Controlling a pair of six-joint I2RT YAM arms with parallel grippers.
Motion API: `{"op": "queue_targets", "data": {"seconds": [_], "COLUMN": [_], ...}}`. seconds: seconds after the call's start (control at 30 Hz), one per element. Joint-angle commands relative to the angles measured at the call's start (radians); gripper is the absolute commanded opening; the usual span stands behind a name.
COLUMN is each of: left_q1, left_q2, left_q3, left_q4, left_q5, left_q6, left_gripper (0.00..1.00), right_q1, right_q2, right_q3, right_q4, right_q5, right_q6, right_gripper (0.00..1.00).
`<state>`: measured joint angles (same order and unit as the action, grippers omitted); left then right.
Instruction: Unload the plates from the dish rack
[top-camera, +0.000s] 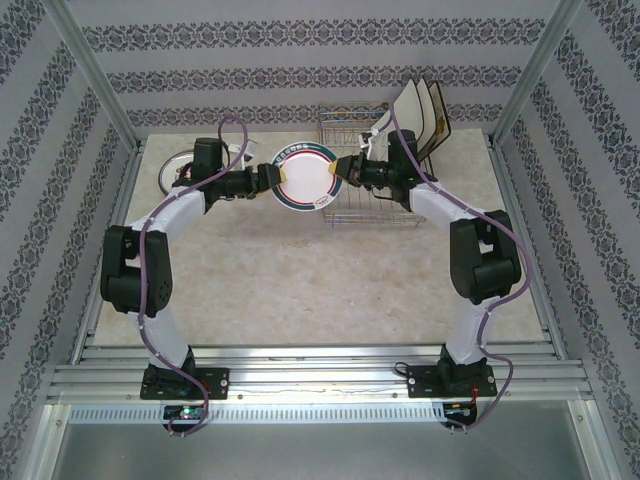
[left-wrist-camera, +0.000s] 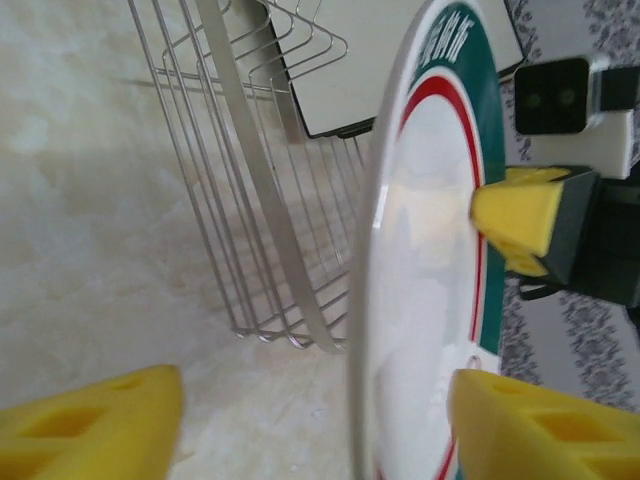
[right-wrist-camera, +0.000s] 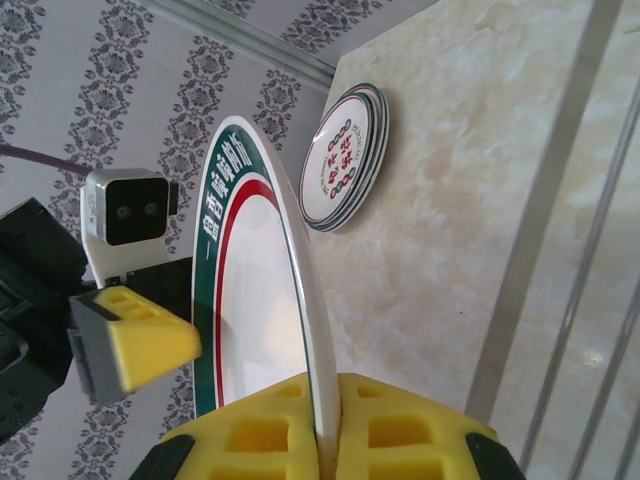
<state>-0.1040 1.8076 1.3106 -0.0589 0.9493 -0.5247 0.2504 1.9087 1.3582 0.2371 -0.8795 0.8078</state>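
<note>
White signs run along the green rim of the plate (right-wrist-camera: 255, 310), but they are too blurry to read.

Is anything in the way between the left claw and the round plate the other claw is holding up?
Nothing visible. The left gripper has its yellow fingers on either side of the round white plate with the green and red rim, which the right gripper pinches at the opposite edge.
</note>
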Motion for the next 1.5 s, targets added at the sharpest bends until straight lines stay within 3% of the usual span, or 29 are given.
{"op": "queue_targets", "data": {"seconds": [0.0, 0.03, 0.1, 0.23, 0.47, 0.6, 0.73, 0.87, 1.0, 1.37, 1.47], "left_q1": [-0.008, -0.007, -0.008, -0.007, -0.004, 0.003, 0.016, 0.035, 0.074, 0.251, 0.304], "left_q2": [0.026, 0.033, 0.041, 0.051, 0.061, 0.06, 0.058, 0.044, 0.022, -0.093, -0.113], "left_q3": [0.04, 0.046, 0.051, 0.042, 0.034, 0.017, 0.008, -0.006, -0.034, -0.166, -0.196], "left_q4": [0.026, 0.02, 0.03, 0.084, 0.136, 0.204, 0.238, 0.262, 0.285, 0.256, 0.255], "left_q5": [0.031, 0.032, 0.046, 0.074, 0.094, 0.109, 0.118, 0.124, 0.114, -0.055, -0.095], "left_q6": [-0.012, -0.015, -0.026, -0.065, -0.1, -0.148, -0.175, -0.196, -0.219, -0.226, -0.227], "left_gripper": [0.45, 0.35, 0.27, 0.0, 0.0, 0.0, 0.0, 0.0, 0.0, 0.0, 0.0], "right_q1": [0.007, 0.007, 0.011, 0.017, 0.019, 0.018, 0.01, 0.001, -0.008, -0.024, -0.061], "right_q2": [0.008, 0.009, 0.013, 0.019, 0.019, 0.013, 0.001, -0.021, -0.06, -0.168, -0.163], "right_q3": [0.049, 0.054, 0.06, 0.065, 0.086, 0.114, 0.134, 0.187, 0.256, 0.473, 0.489], "right_q4": [0.048, 0.046, 0.041, 0.028, -0.04, -0.127, -0.203, -0.373, -0.585, -1.194, -1.281], "right_q5": [-0.01, -0.01, -0.013, -0.01, 0.015, 0.037, 0.071, 0.157, 0.305, 0.978, 1.091], "right_q6": [0.012, 0.011, 0.011, 0.005, -0.03, -0.08, -0.122, -0.213, -0.328, -0.685, -0.728], "right_gripper": [0.0, 0.0, 0.0, 0.0, 0.03, 0.29, 0.68, 0.98, 0.98, 0.98, 0.98]}}
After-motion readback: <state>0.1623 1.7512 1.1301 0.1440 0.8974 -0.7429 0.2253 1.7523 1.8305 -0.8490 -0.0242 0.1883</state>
